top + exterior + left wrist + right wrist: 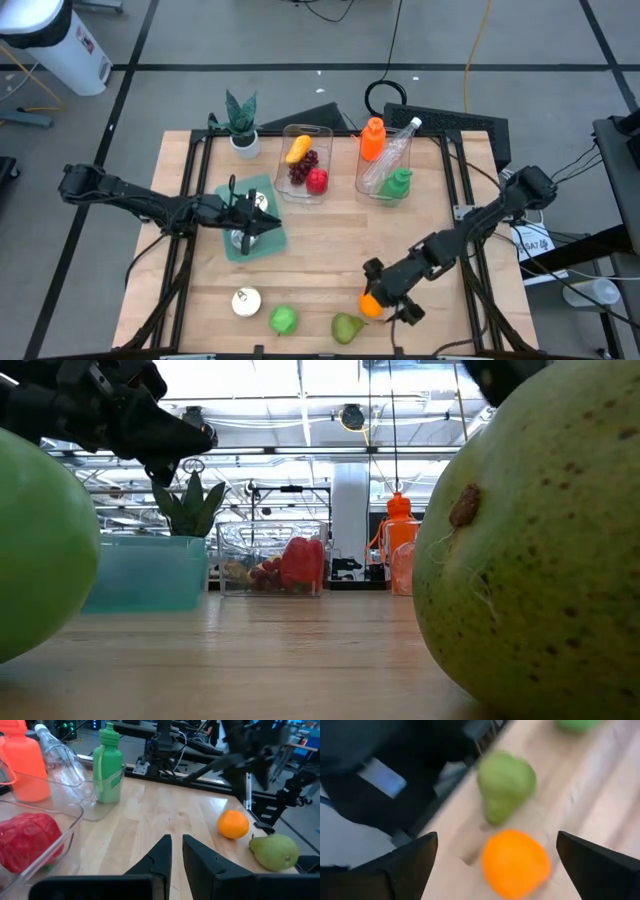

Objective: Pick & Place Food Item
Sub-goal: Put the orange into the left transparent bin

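An orange (370, 306) lies on the wooden table near its near edge, with a green pear (347, 326) just beside it. My right gripper (384, 288) hovers over the orange. In the right wrist view it (497, 842) is wide open, with a finger on either side of the orange (516, 864) and clear of it. The pear (505, 781) lies beyond. My left gripper (262, 222) is shut and holds nothing above the teal tray (262, 192); in its wrist view it (176, 842) points across the open table, with the orange (233, 824) and pear (274, 851) off to the right.
A green apple (284, 320) and a pale round item (246, 301) lie near the near edge. A clear bin (322, 131) at the far side holds a banana, grapes and a red item. Another bin (361, 183) holds bottles. A potted plant (240, 122) stands far left.
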You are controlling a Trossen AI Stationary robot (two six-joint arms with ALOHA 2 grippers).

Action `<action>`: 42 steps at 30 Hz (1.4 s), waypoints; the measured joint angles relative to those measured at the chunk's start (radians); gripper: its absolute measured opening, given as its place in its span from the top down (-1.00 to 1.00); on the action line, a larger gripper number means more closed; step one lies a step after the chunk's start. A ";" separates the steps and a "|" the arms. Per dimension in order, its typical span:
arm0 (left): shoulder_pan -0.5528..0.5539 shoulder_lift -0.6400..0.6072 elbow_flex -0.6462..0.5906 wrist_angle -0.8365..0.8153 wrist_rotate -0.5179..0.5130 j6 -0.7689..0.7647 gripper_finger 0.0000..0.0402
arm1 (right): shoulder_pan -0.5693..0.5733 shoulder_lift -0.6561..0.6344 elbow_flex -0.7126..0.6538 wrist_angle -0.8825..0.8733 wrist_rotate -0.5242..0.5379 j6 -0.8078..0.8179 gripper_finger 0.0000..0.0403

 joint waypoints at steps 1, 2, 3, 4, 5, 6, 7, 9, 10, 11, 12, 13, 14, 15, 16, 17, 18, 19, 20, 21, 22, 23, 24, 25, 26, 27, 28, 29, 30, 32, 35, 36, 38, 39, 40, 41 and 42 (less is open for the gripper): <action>-0.003 0.000 0.000 0.000 0.000 0.000 0.75 | 0.000 0.010 0.000 -0.022 0.025 0.000 -0.95; -0.005 0.000 0.000 0.000 0.000 0.000 0.75 | 0.001 0.022 0.000 -0.035 0.059 -0.004 -0.95; -0.008 0.000 0.000 0.000 0.000 0.000 0.75 | 0.003 0.033 0.000 -0.041 0.088 -0.005 -0.96; -0.011 0.000 0.000 0.000 0.000 0.000 0.75 | 0.007 0.040 0.000 -0.048 0.114 -0.013 -0.97; -0.015 0.000 0.000 0.000 0.000 0.000 0.75 | 0.012 0.044 -0.001 -0.052 0.134 -0.020 -0.98; -0.017 0.000 0.000 0.000 0.000 0.000 0.74 | 0.013 0.047 -0.001 -0.046 0.148 -0.024 -0.98; -0.020 0.000 0.000 0.000 0.000 0.000 0.75 | 0.013 0.048 -0.001 -0.032 0.151 -0.031 -0.98; -0.029 0.000 0.000 0.000 0.000 0.000 0.75 | 0.018 0.049 0.000 -0.029 0.154 -0.037 -0.97; -0.032 0.000 0.001 0.000 0.000 0.000 0.74 | 0.020 0.049 0.000 -0.032 0.155 -0.030 -0.97; -0.036 0.000 0.001 0.000 0.000 0.000 0.75 | 0.020 0.049 0.000 -0.030 0.155 -0.021 -0.98; -0.041 0.000 0.001 0.000 0.000 0.000 0.75 | 0.024 0.049 0.000 -0.026 0.155 -0.011 -0.98; -0.045 0.000 0.001 0.000 0.000 0.000 0.74 | 0.028 0.049 -0.005 -0.013 0.157 -0.002 -0.98; -0.049 0.000 0.001 0.000 0.000 0.000 0.75 | 0.031 0.049 -0.015 0.011 0.157 0.005 -0.98; -0.053 0.000 0.001 0.000 0.000 0.000 0.75 | 0.035 0.049 -0.029 0.042 0.157 0.009 -0.98; -0.055 0.000 0.001 0.000 0.000 0.000 0.74 | 0.039 0.049 -0.048 0.075 0.159 0.008 -0.98; -0.056 0.000 0.001 0.000 0.000 0.000 0.74 | 0.042 0.049 -0.069 0.099 0.171 0.006 -0.98; -0.059 0.000 0.001 0.000 -0.001 0.000 0.75 | 0.046 0.049 -0.087 0.106 0.191 -0.003 -0.98; -0.059 0.000 0.001 0.000 -0.001 0.000 0.75 | 0.047 0.049 -0.104 0.110 0.213 -0.016 -0.98; -0.060 0.000 0.001 0.000 -0.001 0.000 0.74 | 0.047 0.049 -0.124 0.121 0.240 -0.028 -0.98; -0.060 0.000 0.001 0.000 -0.001 0.000 0.75 | 0.046 0.049 -0.145 0.141 0.256 -0.035 -0.98; -0.060 0.000 0.001 0.000 -0.001 0.000 0.75 | 0.045 0.049 -0.166 0.170 0.261 -0.040 -0.98; -0.060 0.000 0.001 0.000 -0.001 0.000 0.74 | 0.045 0.049 -0.184 0.201 0.261 -0.040 -0.98; -0.060 0.000 0.001 -0.001 -0.001 0.000 0.75 | 0.045 0.049 -0.201 0.234 0.262 -0.040 -0.98; -0.060 0.000 0.001 -0.001 -0.001 0.000 0.75 | 0.045 0.049 -0.217 0.262 0.257 -0.041 -0.98; -0.060 0.000 0.001 -0.001 -0.001 0.000 0.74 | 0.046 0.049 -0.231 0.281 0.256 -0.041 -0.98; -0.060 0.000 0.001 -0.001 -0.001 0.001 0.74 | 0.046 0.049 -0.244 0.294 0.256 -0.042 -0.98; -0.060 0.000 0.001 -0.001 -0.001 0.001 0.75 | 0.047 0.049 -0.256 0.304 0.256 -0.042 -0.98; -0.060 0.000 0.001 0.000 -0.001 0.001 0.74 | 0.050 0.049 -0.267 0.317 0.258 -0.043 -0.98; -0.060 0.000 0.001 -0.001 -0.001 0.001 0.74 | 0.052 0.049 -0.275 0.327 0.262 -0.043 -0.98; -0.060 0.000 0.001 -0.001 -0.002 0.001 0.75 | 0.052 0.049 -0.289 0.338 0.262 -0.043 -0.98; -0.060 0.000 0.001 -0.001 -0.023 0.001 0.75 | 0.052 0.066 -0.315 0.384 0.262 -0.072 -0.98; -0.060 0.000 0.001 -0.001 -0.029 0.001 0.74 | 0.052 0.073 -0.323 0.408 0.262 -0.095 -0.98; -0.060 0.000 0.001 -0.001 -0.035 0.001 0.75 | 0.055 0.091 -0.334 0.461 0.261 -0.138 -0.98; -0.060 0.000 0.001 -0.001 -0.035 0.001 0.75 | 0.055 0.104 -0.335 0.491 0.262 -0.156 -0.98; -0.060 0.000 0.001 -0.001 -0.035 0.000 0.74 | 0.055 0.114 -0.335 0.504 0.266 -0.172 -0.98; -0.059 0.000 0.001 -0.001 -0.035 0.001 0.75 | 0.055 0.124 -0.336 0.511 0.279 -0.187 -0.98; -0.059 0.000 0.001 -0.001 -0.035 0.000 0.75 | 0.055 0.134 -0.337 0.524 0.285 -0.199 -0.98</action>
